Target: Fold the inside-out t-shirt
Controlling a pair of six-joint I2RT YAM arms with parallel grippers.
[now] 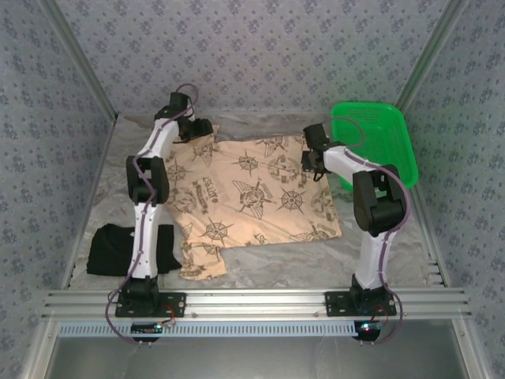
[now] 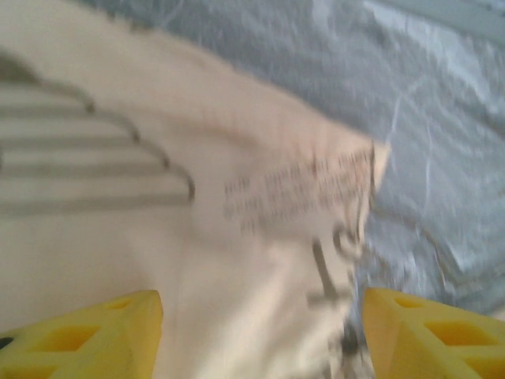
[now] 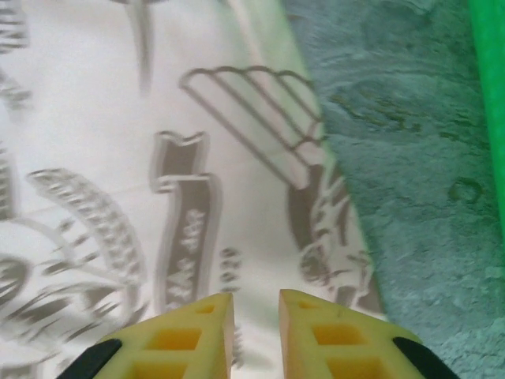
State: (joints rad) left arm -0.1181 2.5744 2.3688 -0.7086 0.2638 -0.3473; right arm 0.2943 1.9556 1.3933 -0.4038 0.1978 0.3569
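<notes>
The t-shirt (image 1: 260, 193) lies beneath both: left gripper (image 2: 259, 308) gapes empty over its corner, right gripper (image 3: 255, 304) nearly closed at its edge, hold unclear

No word can be read with certainty. The peach-tan fabric t-shirt with dark compass-and-ship drawings (image 1: 260, 189) carries printed lettering, but all of it is too blurred or too small. In the left wrist view, right of centre, short rows of small dark letters (image 2: 296, 193) stand near a cloth corner. In the right wrist view, lower centre, a dark ribbon banner (image 3: 185, 229) bears unreadable marks.
</notes>
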